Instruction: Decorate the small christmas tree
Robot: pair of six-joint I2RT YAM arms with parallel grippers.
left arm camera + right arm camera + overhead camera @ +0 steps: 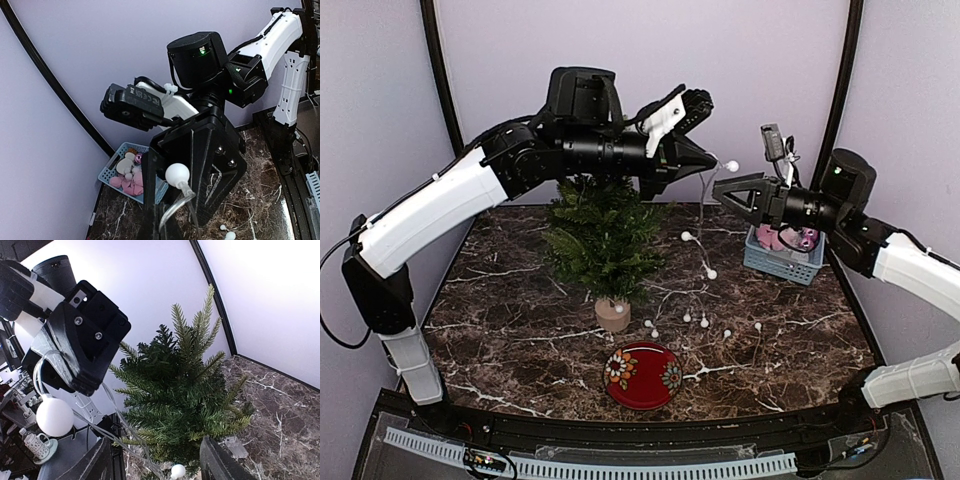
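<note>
Lilac walls (740,60) close in a dark marble table (520,300). The small christmas tree (600,235) stands upright on its wood stump (612,315), left of the table's middle. The left arm reaches across above the treetop, so the left gripper (708,162) hangs up and to the right of the tree, clear of the branches. Its fingers are closed on a string of lights (702,215). The clear wire drops from them to the table, with one white bulb (731,166) just beside the fingertips. The right gripper (720,194) sits right of the tree and points toward it, fingers spread wide and holding nothing. From the right wrist, the tree shows between those fingers, farther off. A blue basket (782,258) of pink pieces sits under the right arm, and a red flowered plate (642,375) lies near the front edge. Raised marks on the right wrist camera (131,104) are too blurred to read.
</note>
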